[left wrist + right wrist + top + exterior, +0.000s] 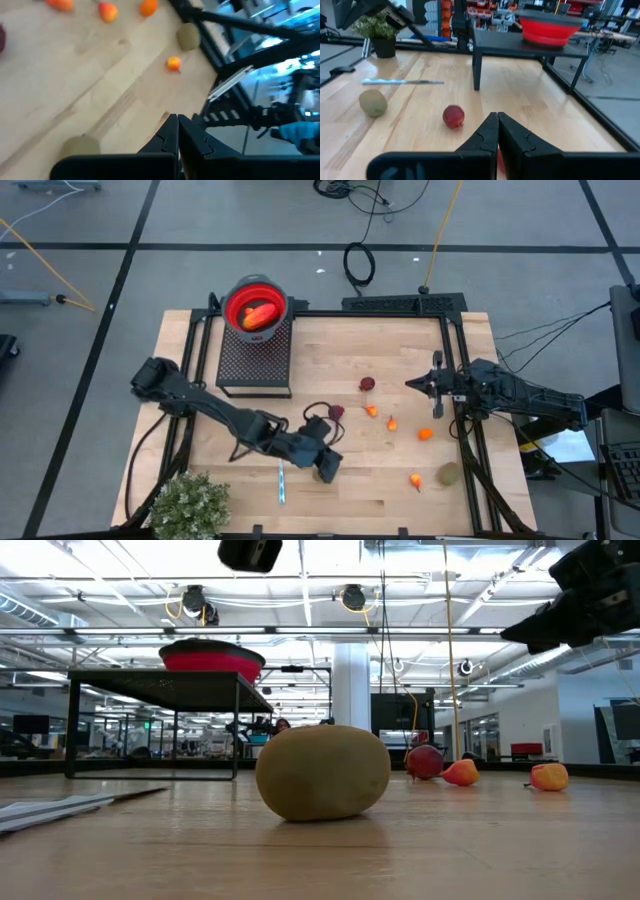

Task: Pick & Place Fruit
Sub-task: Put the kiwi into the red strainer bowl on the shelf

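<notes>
Kiwi (322,772) nearest, long axis sideways, lying flat.

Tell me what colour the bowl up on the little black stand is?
The bowl is bright red. The high view shows it best, looking straight down into it.

Robotics lab or open industrial test hall. Wooden table (330,480) in black metal frame, standing on grey floor (90,270) with taped lines. Loose cables (362,195) on floor beyond table. Behind table: white pillar (352,680), exposed ceiling pipes (300,632), long light strips, many workstations. Two dark robot arms over table.
</notes>
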You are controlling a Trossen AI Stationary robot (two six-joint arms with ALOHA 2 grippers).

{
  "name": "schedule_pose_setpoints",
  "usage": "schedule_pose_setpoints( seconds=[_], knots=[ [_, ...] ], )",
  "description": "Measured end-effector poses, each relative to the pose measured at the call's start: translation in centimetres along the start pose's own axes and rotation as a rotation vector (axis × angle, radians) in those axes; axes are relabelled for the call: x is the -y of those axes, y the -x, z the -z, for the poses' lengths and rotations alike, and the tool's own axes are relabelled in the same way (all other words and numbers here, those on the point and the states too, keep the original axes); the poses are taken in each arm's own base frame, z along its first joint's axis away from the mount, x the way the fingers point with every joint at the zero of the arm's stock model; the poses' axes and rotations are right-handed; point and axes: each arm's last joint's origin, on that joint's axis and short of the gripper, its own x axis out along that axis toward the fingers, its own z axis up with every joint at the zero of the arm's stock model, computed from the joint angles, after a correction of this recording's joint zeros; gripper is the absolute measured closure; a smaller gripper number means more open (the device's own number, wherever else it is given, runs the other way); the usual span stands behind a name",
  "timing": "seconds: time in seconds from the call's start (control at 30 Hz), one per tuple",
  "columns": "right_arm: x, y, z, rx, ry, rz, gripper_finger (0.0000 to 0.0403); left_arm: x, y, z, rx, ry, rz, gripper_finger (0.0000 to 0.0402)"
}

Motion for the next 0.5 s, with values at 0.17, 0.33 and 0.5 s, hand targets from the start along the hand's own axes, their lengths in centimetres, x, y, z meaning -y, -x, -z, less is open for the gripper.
schedule_pose_setpoints(
  seconds=[0.17, 0.33, 0.5],
  knots=[
    [0.0, 0.0, 0.1, -0.011, -0.001, -0.001, 0.0403, 0.7, -0.8, 0.2, -0.013, -0.012, -0.043, 0.0401],
    [0.0, 0.0, 0.1, -0.013, -0.001, -0.001, 0.0403, 2.0, -0.7, -0.3, -0.065, -0.037, -0.138, 0.0401],
    [0.0, 0.0, 0.1, -0.013, -0.001, -0.001, 0.0403, 3.0, -0.6, -0.9, -0.123, -0.039, -0.205, 0.0401]
  ],
)
